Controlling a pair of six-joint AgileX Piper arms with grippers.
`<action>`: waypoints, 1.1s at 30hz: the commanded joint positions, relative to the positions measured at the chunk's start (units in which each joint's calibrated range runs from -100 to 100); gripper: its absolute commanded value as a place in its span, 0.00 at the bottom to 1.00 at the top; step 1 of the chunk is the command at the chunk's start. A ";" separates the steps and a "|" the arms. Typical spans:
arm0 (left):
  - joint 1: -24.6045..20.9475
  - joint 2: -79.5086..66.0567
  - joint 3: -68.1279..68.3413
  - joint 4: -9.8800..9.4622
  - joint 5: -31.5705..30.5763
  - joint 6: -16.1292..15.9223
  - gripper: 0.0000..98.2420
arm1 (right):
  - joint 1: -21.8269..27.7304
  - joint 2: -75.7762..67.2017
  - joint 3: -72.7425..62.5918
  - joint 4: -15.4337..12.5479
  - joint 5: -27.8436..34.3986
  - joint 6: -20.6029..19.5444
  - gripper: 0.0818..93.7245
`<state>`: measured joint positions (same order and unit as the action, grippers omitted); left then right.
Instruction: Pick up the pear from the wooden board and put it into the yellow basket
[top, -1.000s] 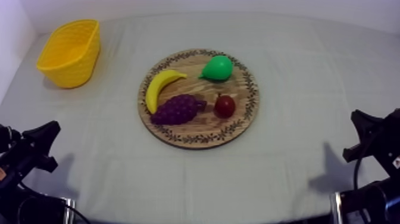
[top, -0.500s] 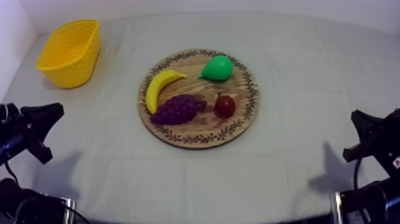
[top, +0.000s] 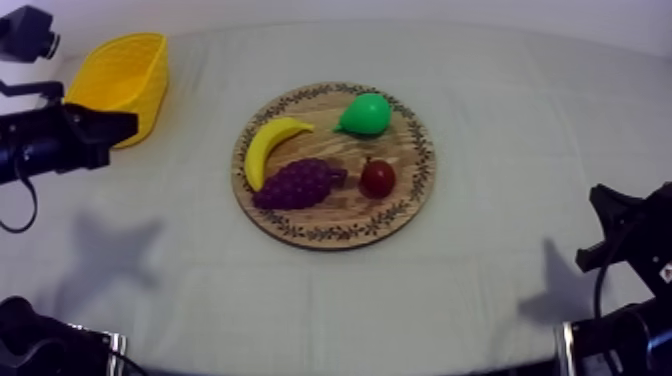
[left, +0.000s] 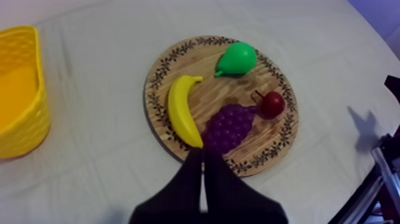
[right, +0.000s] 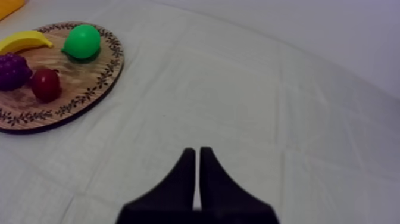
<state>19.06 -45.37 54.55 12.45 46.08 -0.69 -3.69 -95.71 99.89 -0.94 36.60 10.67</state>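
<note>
Pear (top: 365, 113) lies on the wooden board's (top: 300, 228) far part, right of the banana (top: 268, 145). Yellow basket (top: 120, 85) stands far left. Left gripper (left: 201, 152) hangs near it, clenched empty; right gripper (right: 197, 152) likewise clenched.

One each: board (top: 405, 200), basket (top: 140, 70), banana (top: 268, 148), pear (top: 365, 114), grape bunch (top: 298, 184), small red fruit (top: 377, 179).

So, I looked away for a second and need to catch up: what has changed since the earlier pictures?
The left gripper swung from the near left edge toward the far left and is now beside the yellow basket, fingers shut on nothing. Nothing was taken hold of or let go. The right gripper, the basket and the pear on the wooden board stayed as they were.
</note>
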 joint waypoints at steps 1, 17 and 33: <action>1.11 8.79 -5.80 -1.13 1.14 2.30 0.00 | 0.01 -0.04 0.00 -0.01 0.01 0.00 0.00; 5.85 42.28 -40.19 -6.02 15.04 10.43 0.00 | -0.04 -0.04 0.00 -0.01 0.01 0.00 0.00; 6.93 70.75 -78.47 -6.78 29.18 13.77 0.00 | -0.20 -0.04 0.00 -0.01 0.01 0.00 0.00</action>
<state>25.86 20.06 -15.34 5.69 74.21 12.96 -3.83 -95.71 99.89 -0.94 36.60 10.69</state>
